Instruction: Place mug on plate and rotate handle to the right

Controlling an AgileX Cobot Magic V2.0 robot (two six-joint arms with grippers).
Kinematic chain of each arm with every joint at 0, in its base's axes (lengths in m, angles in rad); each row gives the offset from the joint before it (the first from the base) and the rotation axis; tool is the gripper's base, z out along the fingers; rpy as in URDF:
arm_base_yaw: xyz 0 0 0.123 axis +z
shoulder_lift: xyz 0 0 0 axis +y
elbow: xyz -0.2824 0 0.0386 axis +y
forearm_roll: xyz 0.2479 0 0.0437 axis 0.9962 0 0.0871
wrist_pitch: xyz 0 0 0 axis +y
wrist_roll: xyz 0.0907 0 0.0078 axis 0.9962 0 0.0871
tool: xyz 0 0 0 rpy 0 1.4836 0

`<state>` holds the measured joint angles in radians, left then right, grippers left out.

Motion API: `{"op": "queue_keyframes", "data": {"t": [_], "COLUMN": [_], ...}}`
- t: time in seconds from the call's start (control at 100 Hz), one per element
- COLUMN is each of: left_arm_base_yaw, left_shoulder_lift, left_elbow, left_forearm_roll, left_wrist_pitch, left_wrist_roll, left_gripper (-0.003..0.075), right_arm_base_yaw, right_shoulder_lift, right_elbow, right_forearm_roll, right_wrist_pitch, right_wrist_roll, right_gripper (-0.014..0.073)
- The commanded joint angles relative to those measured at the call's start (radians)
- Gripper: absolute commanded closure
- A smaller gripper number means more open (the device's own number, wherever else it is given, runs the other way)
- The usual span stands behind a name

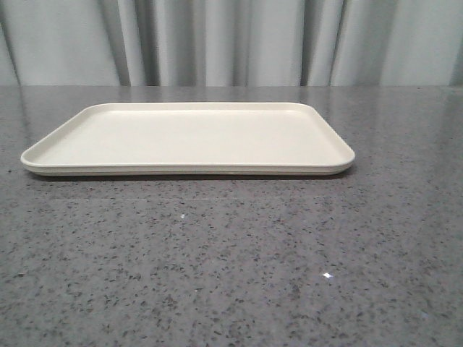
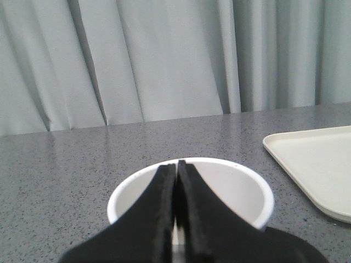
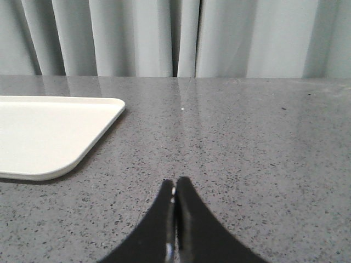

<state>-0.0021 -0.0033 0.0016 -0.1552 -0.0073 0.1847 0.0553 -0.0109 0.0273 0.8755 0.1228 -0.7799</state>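
Front view: plate [image 1: 188,137] sits flat on the grey speckled table [image 1: 231,275], upper centre of frame, nothing on it; no mug or arms visible there. Left wrist view: left gripper [image 2: 176,167] has its fingers pressed together with nothing between them, tips over the open mouth of the white mug [image 2: 241,189]; mug stands upright on the table, off the plate, plate corner at roughly 3 o'clock from it. Handle not visible. Right gripper [image 3: 175,183] also pinched closed and empty, above bare table, plate at about 10 o'clock.
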Motion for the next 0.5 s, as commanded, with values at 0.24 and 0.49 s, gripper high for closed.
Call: {"op": "queue_keyframes", "data": {"t": [0.24, 0.49], "left_arm_base_yaw": [-0.005, -0.005], "left_shoulder_lift": [-0.030, -0.030], "left_elbow": [0.007, 0.005], "left_forearm_roll": [-0.007, -0.007], "left_wrist_pitch": [-0.185, -0.316], "left_wrist_roll": [-0.002, -0.004], "left_gripper": [0.0740, 0.0741], "right_arm_base_yaw": [0.003, 0.003], "right_shoulder_lift": [-0.021, -0.021], "right_elbow": [-0.001, -0.021], "right_forearm_roll": [0.034, 0.085], "right_wrist_pitch": [-0.069, -0.114], "right_wrist_roll": [-0.007, -0.007], "right_gripper": [0.0661, 0.0661]}}
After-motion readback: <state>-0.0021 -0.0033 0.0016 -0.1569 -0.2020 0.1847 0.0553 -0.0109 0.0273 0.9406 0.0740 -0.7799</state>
